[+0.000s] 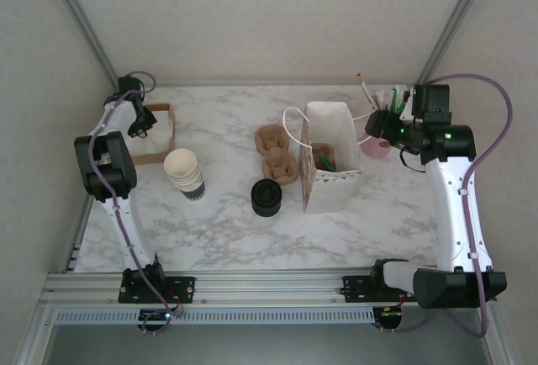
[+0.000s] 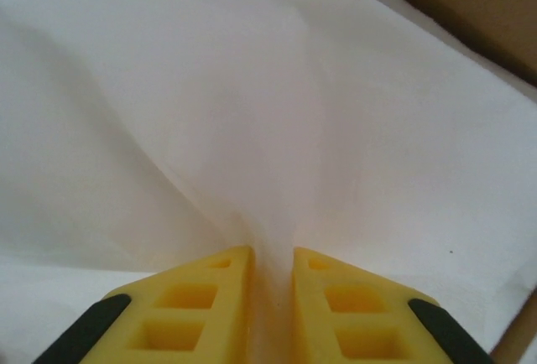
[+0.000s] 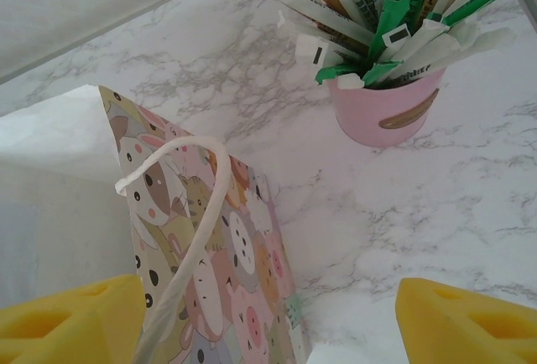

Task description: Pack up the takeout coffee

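Observation:
The takeout coffee is out of view. My left gripper [image 1: 139, 121] reaches to the far left, over a brown cardboard box [image 1: 165, 136]. In the left wrist view its yellow fingers [image 2: 210, 297] are pinched on a fold of white napkin [image 2: 277, 129], with the left gripper [image 2: 273, 257] nearly closed around it. The right gripper [image 1: 380, 124] hangs open between the patterned paper bag [image 1: 329, 163] and a pink cup. In the right wrist view the right gripper [image 3: 268, 322] has nothing between its fingers, and the bag [image 3: 210, 247] with its white handle lies below.
A stack of lidless cream cups [image 1: 185, 172] stands left of centre, with a black stack of lids [image 1: 266, 197] to its right. Brown pulp cup carriers [image 1: 277, 153] lie beside the bag. The pink cup of wrapped straws [image 3: 386, 108] stands at the back right.

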### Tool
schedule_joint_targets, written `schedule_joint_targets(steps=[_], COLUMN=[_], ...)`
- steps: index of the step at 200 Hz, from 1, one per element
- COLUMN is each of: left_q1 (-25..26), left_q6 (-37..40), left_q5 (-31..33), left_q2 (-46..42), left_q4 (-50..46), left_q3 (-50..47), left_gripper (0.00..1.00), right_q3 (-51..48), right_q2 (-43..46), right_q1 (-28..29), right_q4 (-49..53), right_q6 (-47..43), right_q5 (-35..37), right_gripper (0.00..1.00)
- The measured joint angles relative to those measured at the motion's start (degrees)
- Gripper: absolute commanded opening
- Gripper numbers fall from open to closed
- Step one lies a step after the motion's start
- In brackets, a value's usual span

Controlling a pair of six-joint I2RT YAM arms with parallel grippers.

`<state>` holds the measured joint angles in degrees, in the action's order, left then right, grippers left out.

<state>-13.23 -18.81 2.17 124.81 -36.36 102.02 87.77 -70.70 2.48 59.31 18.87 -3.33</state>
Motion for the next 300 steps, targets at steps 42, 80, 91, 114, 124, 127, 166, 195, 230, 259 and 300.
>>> schedule_joint_targets(steps=[42, 80, 91, 114, 124, 127, 166, 195, 230, 259, 300], left_q1=[0.00, 0.00, 0.00, 0.00, 0.00, 0.00, 0.00, 0.13, 1.64, 5.27, 13.81], left_q6=[0.02, 0.02, 0.31, 0.52, 0.59, 0.61, 0.59, 0.37, -0.13, -0.55, -0.94], left_q5=[0.02, 0.02, 0.02, 0.00, 0.02, 0.00, -1.20, -3.82, -7.67, -10.56, -14.05], left_q2=[-2.78, -3.72, -3.91, -4.33, -4.72, -4.90, -8.85, -13.84, -19.28, -21.27, -21.40], left_q4=[-0.50, -1.07, -1.44, -1.88, -2.14, -2.23, -2.78, -2.97, -3.41, -4.74, -7.93], left_q3=[0.22, 0.66, 0.96, 1.55, 1.55, 1.57, 1.62, 3.28, 7.63, 12.33, 20.44], left_gripper=[0.11, 0.06, 0.02, 0.00, 0.00, 0.00, 0.00, 0.00, 0.00, 0.00, 0.00], right_q3=[-0.02, -0.02, -0.02, -0.02, -0.02, -0.02, -0.02, -0.02, -0.02, -0.02, -0.02], right_q2=[0.00, 0.00, 0.00, 0.00, 0.00, 0.00, 0.00, 0.00, 0.07, 0.42, 1.49], right_q1=[0.00, 0.00, 0.00, 0.00, 0.00, 0.00, 0.00, 0.00, 0.00, 0.00, -0.07], right_q4=[0.00, -0.02, 0.00, -0.02, -0.02, -0.02, -0.04, -0.20, -0.26, -0.17, 0.11], right_q6=[0.00, 0.00, 0.00, 0.00, 0.00, 0.00, 0.00, 0.04, 0.02, 0.02, 0.04], right_q5=[-1.03, -1.27, -1.29, -1.33, -1.42, -1.42, -1.42, -1.46, -1.88, -1.75, -1.14], right_gripper=[0.79, 0.79, 0.79, 0.79, 0.79, 0.79, 0.79, 0.81, 0.82, 0.82, 0.82])
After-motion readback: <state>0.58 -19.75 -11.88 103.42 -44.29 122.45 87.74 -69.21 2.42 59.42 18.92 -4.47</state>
